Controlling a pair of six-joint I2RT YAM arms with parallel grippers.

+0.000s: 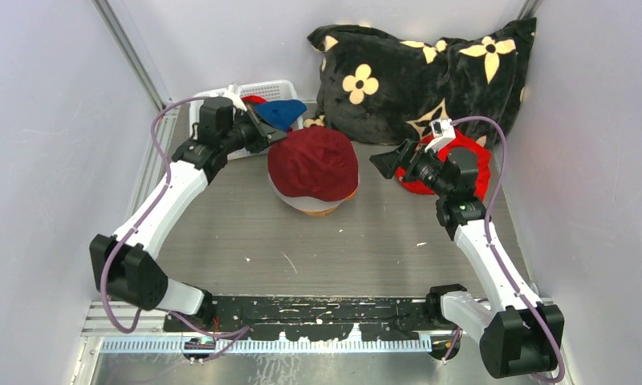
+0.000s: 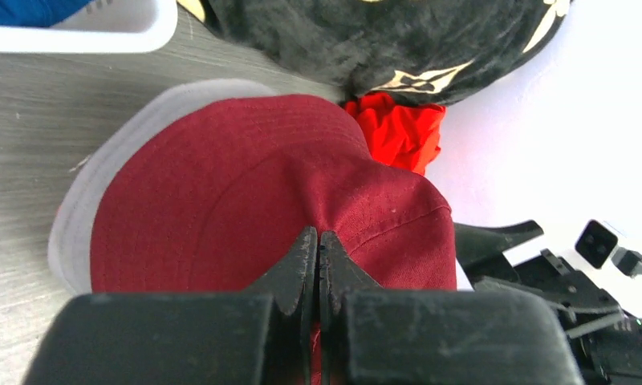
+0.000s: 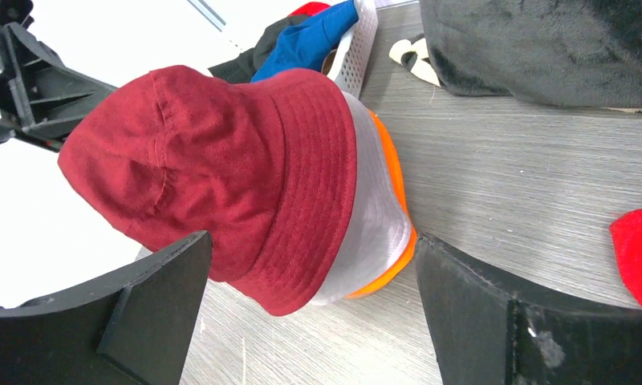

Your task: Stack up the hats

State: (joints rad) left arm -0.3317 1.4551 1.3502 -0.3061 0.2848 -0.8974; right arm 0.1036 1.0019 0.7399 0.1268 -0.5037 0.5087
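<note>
A dark red hat [image 1: 314, 163] [image 3: 221, 160] tops a pile in mid table, over a grey hat [image 3: 366, 212] and an orange hat [image 3: 396, 192]. My left gripper [image 1: 271, 133] [image 2: 318, 237] is shut at the dark red hat's [image 2: 221, 200] left side, with a fold of its fabric pinched between the jaws. My right gripper [image 1: 388, 160] [image 3: 311, 241] stands open just right of the pile, holding nothing. A bright red hat [image 1: 472, 156] [image 2: 398, 132] lies under the right arm. A blue hat [image 1: 284, 112] [image 3: 310, 40] hangs over the basket's rim.
A white basket [image 1: 278, 87] [image 3: 364, 48] stands at the back left. A black cushion with cream flowers [image 1: 414, 72] [image 2: 366, 40] fills the back right corner. White walls close in on both sides.
</note>
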